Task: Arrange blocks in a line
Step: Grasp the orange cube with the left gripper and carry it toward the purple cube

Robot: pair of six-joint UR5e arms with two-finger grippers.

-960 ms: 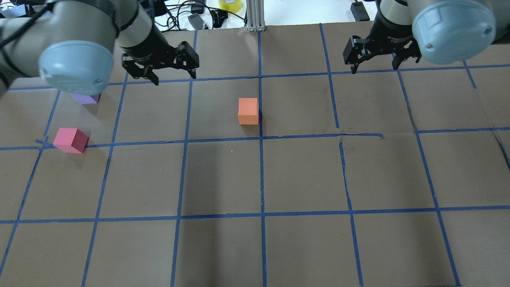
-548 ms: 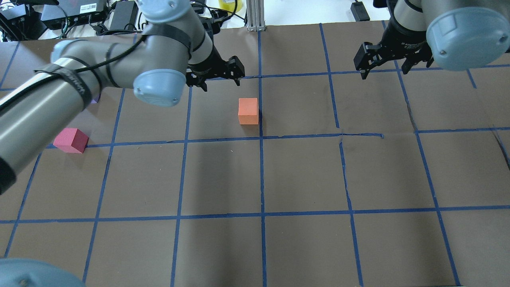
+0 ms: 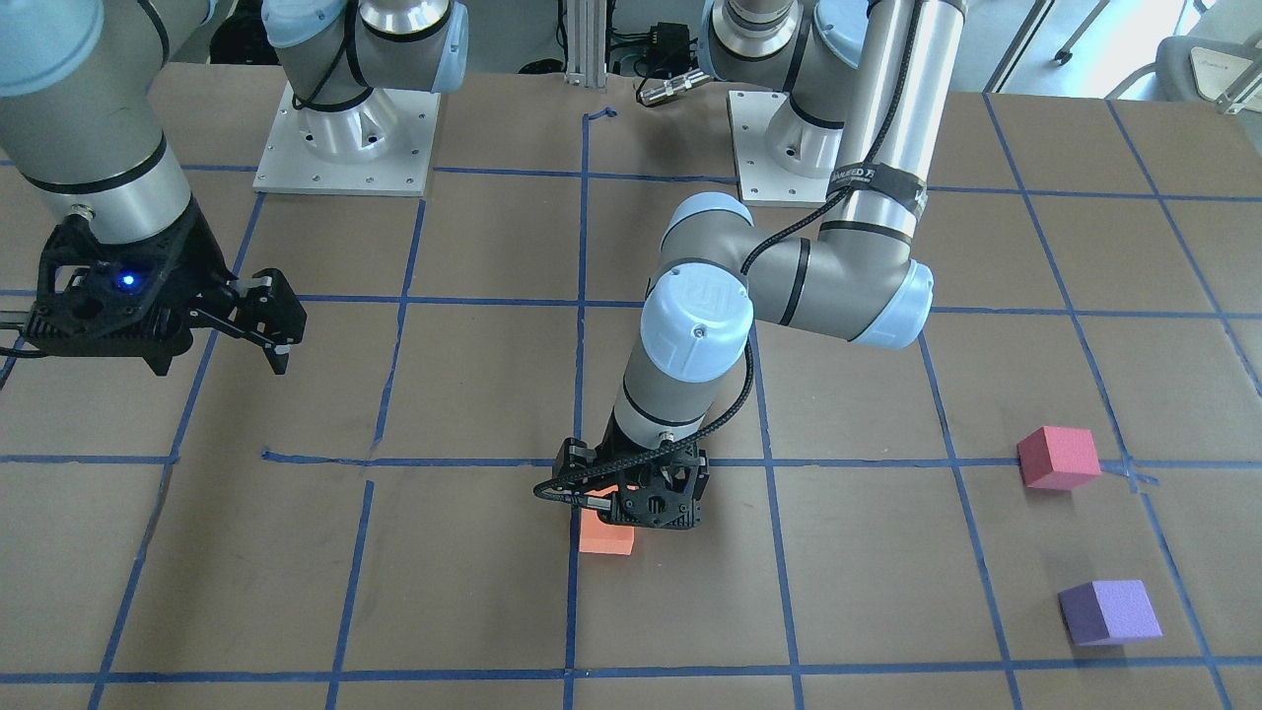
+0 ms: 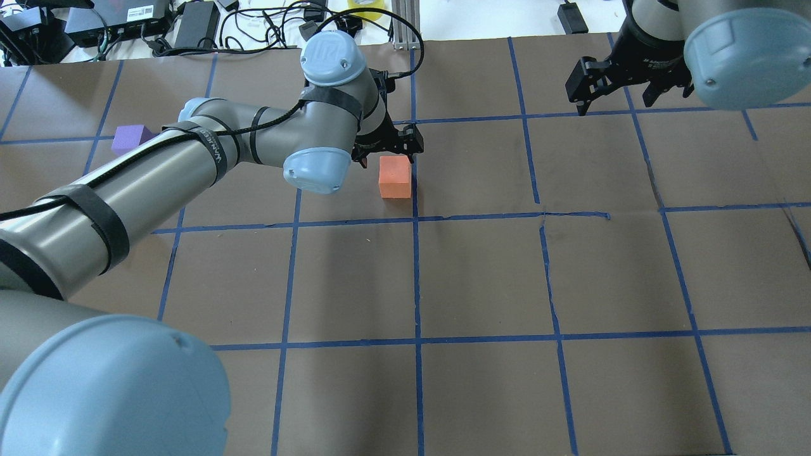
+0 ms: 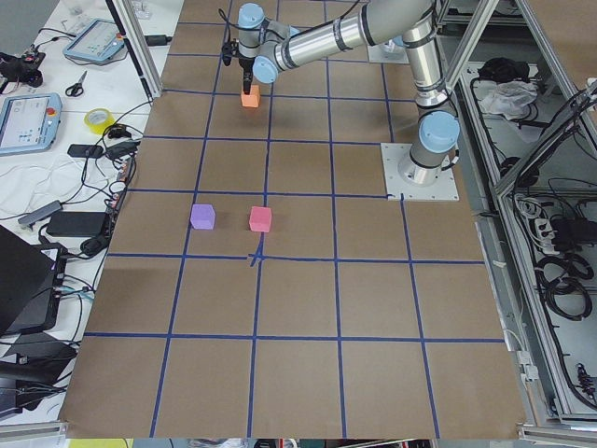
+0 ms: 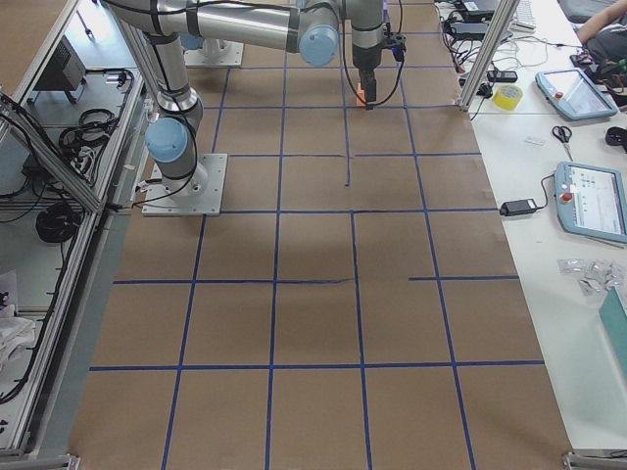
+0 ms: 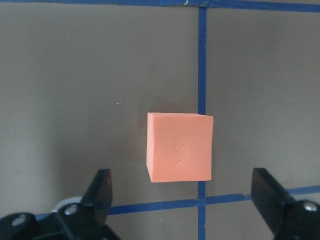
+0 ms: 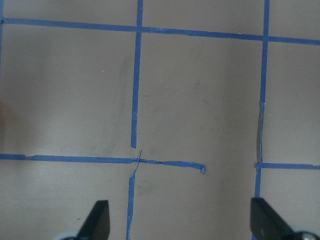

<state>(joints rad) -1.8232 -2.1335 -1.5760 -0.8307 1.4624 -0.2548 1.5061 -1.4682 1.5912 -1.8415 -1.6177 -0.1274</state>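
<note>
The orange block (image 4: 395, 177) sits near the table's middle beside a blue tape line, and also shows in the front view (image 3: 604, 534). My left gripper (image 4: 388, 151) is open and hovers just over it; in the left wrist view the orange block (image 7: 180, 146) lies between and ahead of the spread fingers (image 7: 100, 195). The pinkish-red block (image 3: 1058, 457) and the purple block (image 3: 1109, 611) lie apart on my left side. The purple block (image 4: 131, 137) shows overhead; my left arm hides the pinkish-red one there. My right gripper (image 4: 613, 104) is open and empty, far right.
Brown paper with a blue tape grid (image 4: 417, 278) covers the table. The arm bases (image 3: 340, 148) stand at the robot's edge. Cables and boxes (image 4: 190, 19) lie beyond the far edge. A torn tape seam (image 8: 165, 162) lies under the right gripper.
My left arm has swung right from the purple block's side to over the orange block. My right gripper has drifted slightly right. The blocks have not moved.
</note>
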